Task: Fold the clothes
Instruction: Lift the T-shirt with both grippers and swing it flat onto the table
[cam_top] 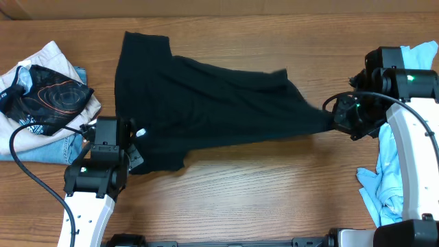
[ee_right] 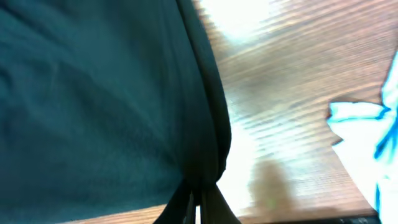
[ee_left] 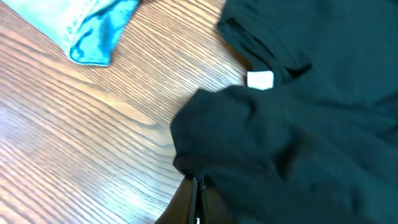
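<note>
The plain black T-shirt [cam_top: 206,103] lies spread across the middle of the wooden table, stretched between my two grippers. My left gripper [cam_top: 130,147] is shut on the shirt's near-left corner; the left wrist view shows bunched black fabric [ee_left: 292,143] over the shut fingertips [ee_left: 196,186], with a white label [ee_left: 260,79] beside the collar. My right gripper [cam_top: 337,118] is shut on the shirt's right end, which narrows to a point there. The right wrist view shows the fabric [ee_right: 93,106] gathered into the closed fingers [ee_right: 198,193].
A pile at the far left holds a black garment with an orange-and-white swirl print [cam_top: 48,96] on beige and denim clothes [cam_top: 41,147]. Light blue clothes [cam_top: 394,171] lie at the right edge, also seen in the right wrist view [ee_right: 373,130]. A blue cloth edge [ee_left: 93,28] shows near the left gripper.
</note>
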Available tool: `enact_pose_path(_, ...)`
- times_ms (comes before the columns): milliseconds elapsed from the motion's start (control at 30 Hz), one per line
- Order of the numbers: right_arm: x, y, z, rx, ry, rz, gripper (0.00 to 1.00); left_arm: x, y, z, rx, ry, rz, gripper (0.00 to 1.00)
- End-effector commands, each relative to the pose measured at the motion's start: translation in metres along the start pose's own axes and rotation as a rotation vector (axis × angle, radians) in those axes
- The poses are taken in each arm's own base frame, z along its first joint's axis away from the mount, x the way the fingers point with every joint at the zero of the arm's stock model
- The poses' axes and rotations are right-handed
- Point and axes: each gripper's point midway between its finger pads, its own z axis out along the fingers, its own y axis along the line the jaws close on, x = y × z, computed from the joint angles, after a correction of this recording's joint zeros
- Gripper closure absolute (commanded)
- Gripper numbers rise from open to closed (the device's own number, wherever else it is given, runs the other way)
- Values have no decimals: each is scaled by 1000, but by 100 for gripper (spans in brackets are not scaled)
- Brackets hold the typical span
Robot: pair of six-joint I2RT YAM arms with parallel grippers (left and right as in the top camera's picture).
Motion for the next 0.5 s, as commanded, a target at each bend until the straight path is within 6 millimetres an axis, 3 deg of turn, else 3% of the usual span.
enact_pose_path(0, -8, -14, 4, 75, -12, 11, 96, -7, 15, 0, -85, -37, 17, 96)
enact_pose_path(100, -12, -12, 4, 69, -30, 9, 96, -4, 16, 0, -88, -24, 21, 96)
enact_pose_path(233, -26, -7, -5, 44, -115, 0, 96, -5, -15, -15, 98, 18, 42, 96)
enact_pose_path(300, -30, -3, -20, 25, -173, -2, 96, -18, -34, -37, 210, -7, 69, 96)
enact_pose_path(333, -33, 1, -44, 0, -252, 0, 96, -37, -44, -66, 292, -73, 84, 96)
enact_pose_path(467, -32, 11, -108, -62, -457, -22, 96, -75, -46, -130, 379, -235, 93, 96)
